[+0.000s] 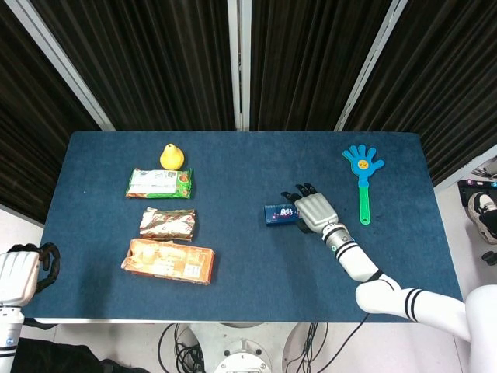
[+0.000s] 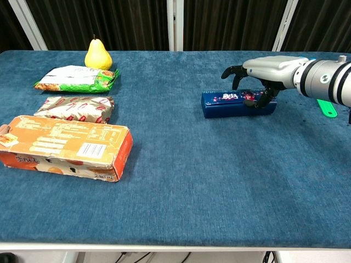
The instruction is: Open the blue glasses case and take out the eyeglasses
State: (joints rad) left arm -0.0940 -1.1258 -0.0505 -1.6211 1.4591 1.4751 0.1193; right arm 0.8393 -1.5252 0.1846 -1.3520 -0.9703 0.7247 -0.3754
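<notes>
Case (image 2: 237, 103) (blue, lid down) lies under right robot hand (image 2: 263, 74), fingers curled loosely over it.

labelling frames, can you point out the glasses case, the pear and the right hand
glasses case (image 2: 227, 105) chest view, front side of the blue box
pear (image 2: 97, 56) chest view, middle of its yellow body
right hand (image 1: 312, 210) head view, grey back of the hand

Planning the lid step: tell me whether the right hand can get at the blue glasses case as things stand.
Probably yes. The right hand is already over the right end of the blue glasses case, fingers curved down around it, with nothing between them. Whether it actually grips is unclear.
</notes>
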